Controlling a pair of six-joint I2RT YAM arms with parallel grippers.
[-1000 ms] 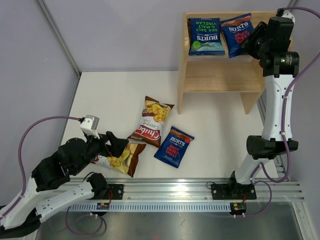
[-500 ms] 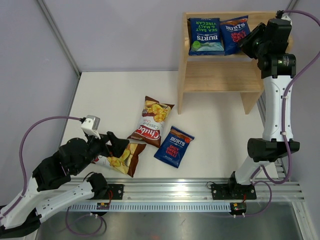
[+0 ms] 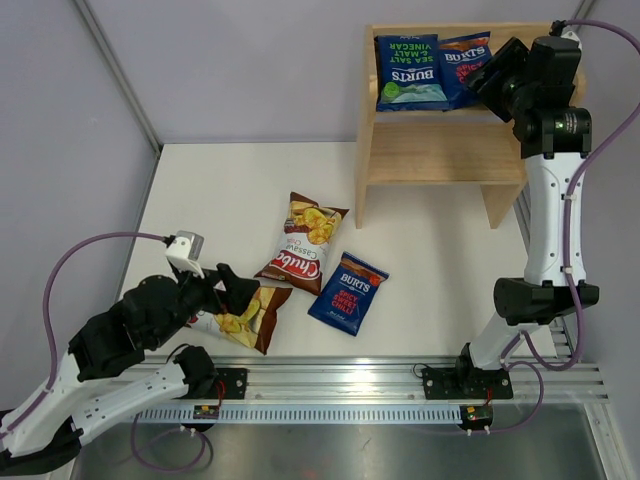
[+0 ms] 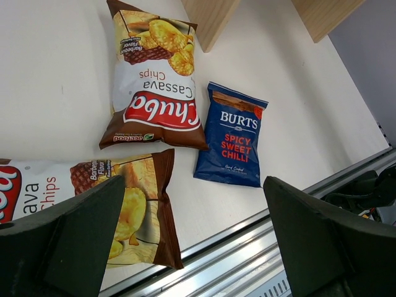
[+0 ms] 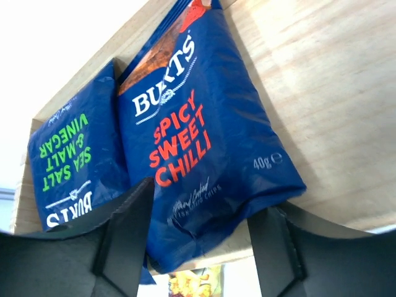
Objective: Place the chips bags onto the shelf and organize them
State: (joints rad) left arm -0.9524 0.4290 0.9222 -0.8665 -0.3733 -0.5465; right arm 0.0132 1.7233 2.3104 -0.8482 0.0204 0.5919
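Note:
The wooden shelf (image 3: 440, 150) stands at the far right. On its top tier lie a green-lettered Burts bag (image 3: 410, 72) and a red-lettered Burts bag (image 3: 460, 62), side by side. My right gripper (image 3: 482, 82) is open at the red-lettered bag's edge; in the right wrist view its fingers straddle that bag's (image 5: 198, 136) lower edge, beside the green-lettered one (image 5: 68, 154). On the table lie a Chuba bag (image 3: 303, 250), a second Chuba bag (image 3: 240, 318) and a third Burts bag (image 3: 347, 293). My left gripper (image 3: 235, 292) is open above the second Chuba bag (image 4: 93, 204).
The aluminium rail (image 3: 400, 385) runs along the table's near edge. The shelf's legs (image 4: 210, 18) stand just beyond the upper Chuba bag (image 4: 154, 80). The shelf's lower tier (image 3: 440, 168) holds no bags. Grey walls close in the left and back.
My right gripper has moved left along the top tier, sliding the red-lettered Burts bag against the green-lettered one. The left arm has barely shifted.

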